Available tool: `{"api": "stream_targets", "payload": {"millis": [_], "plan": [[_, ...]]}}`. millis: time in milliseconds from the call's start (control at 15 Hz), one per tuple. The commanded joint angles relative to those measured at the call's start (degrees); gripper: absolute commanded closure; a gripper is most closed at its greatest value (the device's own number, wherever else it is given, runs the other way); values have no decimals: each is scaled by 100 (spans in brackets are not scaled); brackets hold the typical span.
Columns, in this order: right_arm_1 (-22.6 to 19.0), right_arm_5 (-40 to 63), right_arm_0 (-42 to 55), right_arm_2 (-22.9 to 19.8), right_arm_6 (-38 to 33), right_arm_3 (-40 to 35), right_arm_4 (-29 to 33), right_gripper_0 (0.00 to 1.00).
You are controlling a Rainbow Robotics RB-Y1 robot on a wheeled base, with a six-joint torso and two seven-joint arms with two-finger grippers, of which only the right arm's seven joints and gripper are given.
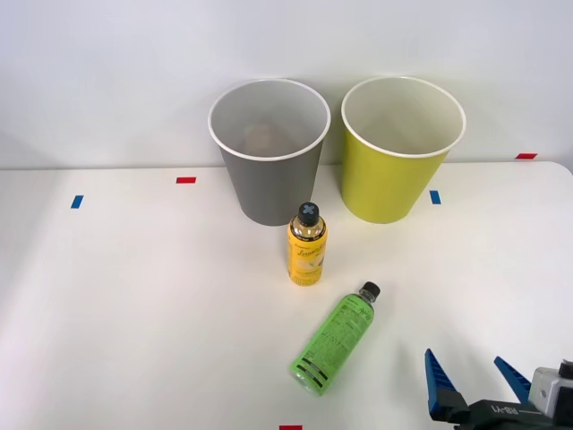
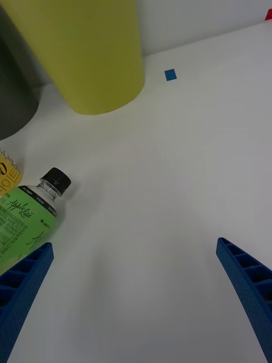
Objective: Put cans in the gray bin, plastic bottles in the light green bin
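The right pincer (image 1: 475, 387) hangs low over the counter's (image 1: 134, 305) near edge, toward its right corner, with its blue ribbed fingers (image 2: 22, 283) spread wide apart and nothing between them. The green plastic bottle (image 1: 335, 340) lies on its side just to the pincer's left, near the middle of the counter's near edge, its black cap aimed toward the light green bin (image 1: 394, 152). A yellow plastic bottle stands upright just beyond it, in front of the gray bin (image 1: 269, 152). Both bins sit side by side at the far edge, gray on the left, light green on the right.

The main risk I see is the bottle rolling. It is round, lying loose and apart from the pincer; in the wrist view one finger sits close beside its body, so a sideways nudge before the fingers straddle it could send it rolling off toward the near edge or into the yellow bottle. A tipped yellow bottle would roll too and complicate the later pick. The bottle is slim and smooth, so a grip near the tapered neck may slip during the lift. Finally, the two bins stand almost touching, so a careless release could drop the bottle into the gray one.
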Motion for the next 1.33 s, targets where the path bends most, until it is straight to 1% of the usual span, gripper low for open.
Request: {"api": "stream_targets", "payload": {"millis": [67,200,267,333,467,533,600,800,867,933,1000,1133,1333], "plan": [[-133,1990,-416,-405,-556,-918,-457,0],[-142,3001,-662,-528,-1092,-1323,-457,0],[-195,3405,-873,-563,-1522,-1364,-457,0],[-335,3625,-1067,-563,-1900,-1364,-457,0],[-757,4249,-1559,-493,-2806,-1364,-492,0],[-924,4416,-1717,-405,-3254,-1364,-465,0],[-1162,4495,-1919,-247,-4027,-1364,-413,0],[-1794,4513,-2385,157,-5855,-1364,-360,0],[-1900,4574,-2526,201,-6242,-1364,-386,0],[-1944,4838,-2745,245,-6488,-1364,-465,0],[-1970,5330,-3097,236,-6638,-1364,-659,0],[-1988,6060,-3624,245,-6664,-1364,-870,0],[-1935,7246,-4424,245,-6743,-1364,-1362,0]]}}
